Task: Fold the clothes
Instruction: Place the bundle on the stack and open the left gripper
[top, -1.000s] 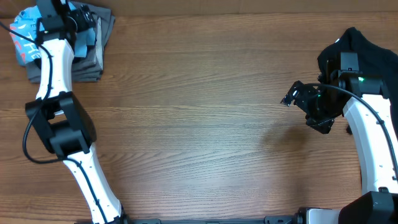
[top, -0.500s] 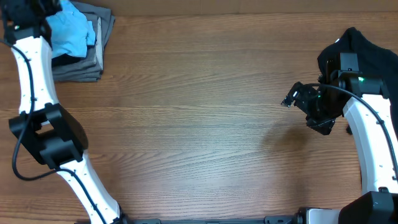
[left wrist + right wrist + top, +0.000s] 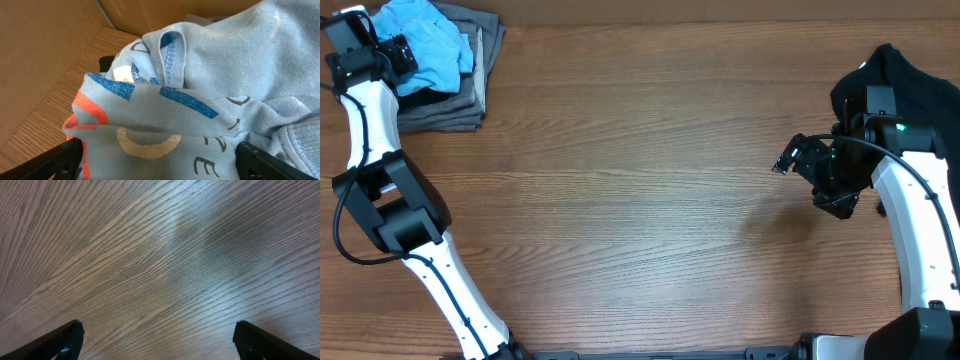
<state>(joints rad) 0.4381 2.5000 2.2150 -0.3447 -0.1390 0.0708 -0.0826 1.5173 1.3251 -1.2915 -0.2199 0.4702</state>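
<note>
The clothes [image 3: 428, 45], a light blue T-shirt, lie bunched on top of a grey folded stack at the table's far left corner. In the left wrist view the clothes [image 3: 200, 100] fill the frame, showing a collar, white and blue lettering and an orange-red mark. My left gripper [image 3: 395, 52] sits at the shirt's left edge. The left gripper [image 3: 160, 156] is open, its fingers wide apart on either side of the crumpled cloth. My right gripper [image 3: 798, 155] hovers at the right side. The right gripper [image 3: 157, 330] is open over bare wood.
The grey folded garments [image 3: 460, 105] lie under the shirt. A black garment [image 3: 910, 85] is heaped at the far right, behind the right arm. A brown cardboard wall [image 3: 45, 45] stands just past the table's left corner. The wooden table [image 3: 640, 200] spans the middle.
My left arm has swung left, off the top of the pile. The blue shirt has shifted from hanging over the pile's left side to lying bunched on top. The right arm has not moved.
</note>
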